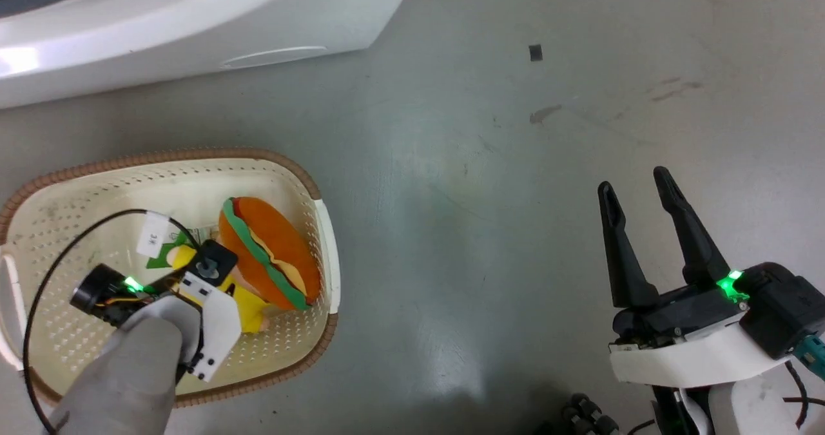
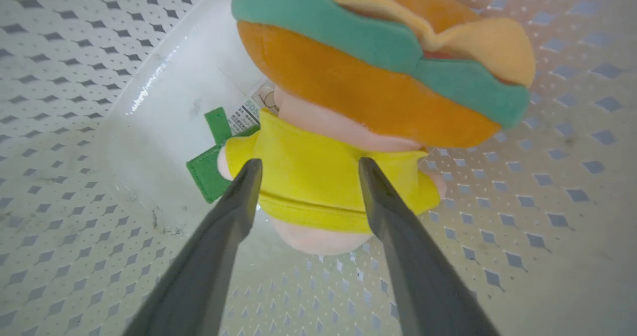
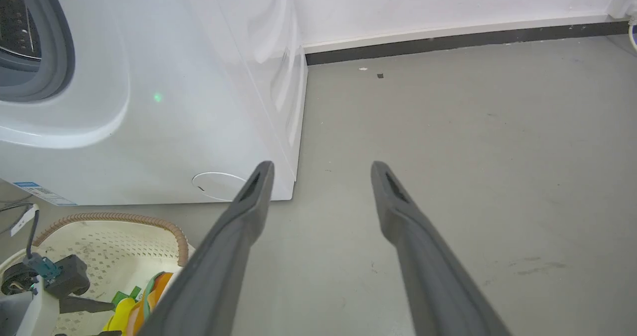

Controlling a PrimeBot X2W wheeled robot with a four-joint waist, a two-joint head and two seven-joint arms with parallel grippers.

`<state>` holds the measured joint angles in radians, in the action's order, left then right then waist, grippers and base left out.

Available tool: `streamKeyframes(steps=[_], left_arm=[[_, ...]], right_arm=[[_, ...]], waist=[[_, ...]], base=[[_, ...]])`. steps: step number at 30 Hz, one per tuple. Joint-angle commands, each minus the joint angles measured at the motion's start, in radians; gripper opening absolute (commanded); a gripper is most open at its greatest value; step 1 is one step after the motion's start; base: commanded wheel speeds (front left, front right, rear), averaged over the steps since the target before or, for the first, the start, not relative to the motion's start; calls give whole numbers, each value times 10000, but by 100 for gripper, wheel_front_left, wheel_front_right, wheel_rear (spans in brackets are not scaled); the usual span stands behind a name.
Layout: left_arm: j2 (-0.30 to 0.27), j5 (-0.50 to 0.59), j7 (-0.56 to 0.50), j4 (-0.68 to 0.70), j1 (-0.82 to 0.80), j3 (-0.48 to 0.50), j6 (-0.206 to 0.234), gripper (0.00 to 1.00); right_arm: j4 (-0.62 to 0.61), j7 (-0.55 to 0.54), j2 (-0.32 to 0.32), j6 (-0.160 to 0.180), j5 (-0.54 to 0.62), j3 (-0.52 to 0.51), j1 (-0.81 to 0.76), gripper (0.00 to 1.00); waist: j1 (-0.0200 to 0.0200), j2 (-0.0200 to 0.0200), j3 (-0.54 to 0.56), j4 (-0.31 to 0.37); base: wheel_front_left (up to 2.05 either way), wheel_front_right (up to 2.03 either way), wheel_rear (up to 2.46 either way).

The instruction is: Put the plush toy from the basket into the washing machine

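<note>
We've got our left tool down in the basket, fingers apart either side of the plush toy lying inside. Right tool's spread too, over the floor.

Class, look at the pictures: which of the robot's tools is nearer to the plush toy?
Left. The left tool is down in the basket, open, right at the plush toy; the right tool is open over the floor, outside the basket.
</note>
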<state>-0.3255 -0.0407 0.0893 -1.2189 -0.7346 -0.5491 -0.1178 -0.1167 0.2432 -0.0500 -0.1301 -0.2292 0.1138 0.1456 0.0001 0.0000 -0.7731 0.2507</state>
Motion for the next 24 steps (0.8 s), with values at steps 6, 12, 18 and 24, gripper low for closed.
streamKeyframes(steps=[6, 12, 18, 24], left_arm=[[-203, -135, 292, -625, -607, -452, -111, 100], [-221, -200, 313, -643, -598, -575, -117, 100], [-68, -501, 195, -662, -478, -653, -123, 0], [34, -977, 204, -627, -390, -1035, -126, 0]], right_arm=[[-102, 185, -2, -6, -267, 137, 285, 100], [-79, 185, -2, -6, -328, 156, 262, 100], [-60, 185, -2, -6, -327, 184, 266, 100], [-47, 185, -2, -6, -292, 176, 271, 100]], waist=[[-1, 0, -451, 298], [-1, 0, -461, 344], [-1, 0, -427, 344], [-1, 0, -374, 271]], base=[[0, 0, 0], [0, 0, 0], [0, 0, 0], [0, 0, 0]])
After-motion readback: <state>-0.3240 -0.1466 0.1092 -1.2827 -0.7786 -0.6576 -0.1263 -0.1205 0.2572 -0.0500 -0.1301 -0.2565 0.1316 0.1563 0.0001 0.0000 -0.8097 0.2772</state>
